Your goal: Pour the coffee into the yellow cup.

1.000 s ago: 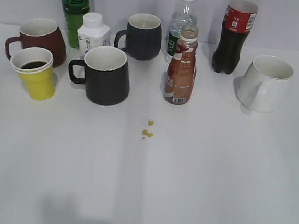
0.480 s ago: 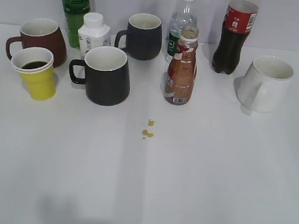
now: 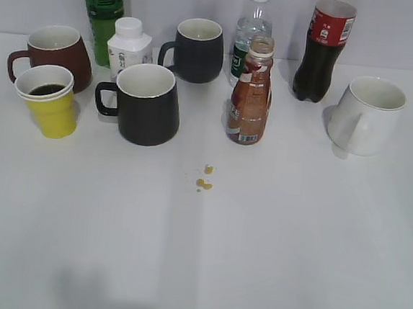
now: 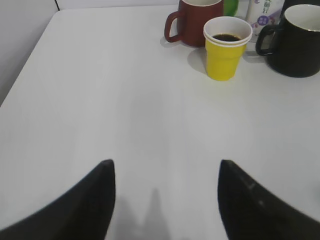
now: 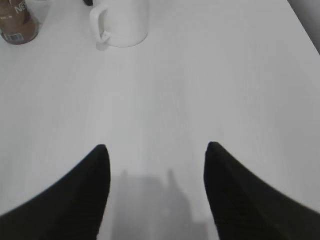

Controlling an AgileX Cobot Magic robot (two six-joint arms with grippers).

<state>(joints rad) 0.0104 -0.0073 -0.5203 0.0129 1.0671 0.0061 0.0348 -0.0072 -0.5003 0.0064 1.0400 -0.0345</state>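
Exterior: I look down at a slant, facing the back wall.
Left wrist: low, shares yellow cup (image 4: 226, 48).
Right wrist: low, shares white mug (image 5: 122, 21).

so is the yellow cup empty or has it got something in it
Not empty: the yellow cup holds dark liquid below its white rim.

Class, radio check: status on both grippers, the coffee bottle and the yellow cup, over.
Left gripper and right gripper open, empty. Coffee bottle upright, uncapped, unheld. Yellow cup holds dark liquid. Black mug stands between them.

Cup (image 3: 47, 102) far left, before mug (image 3: 52, 53); coffee bottle (image 3: 251, 93) centre, seemingly touching nothing.
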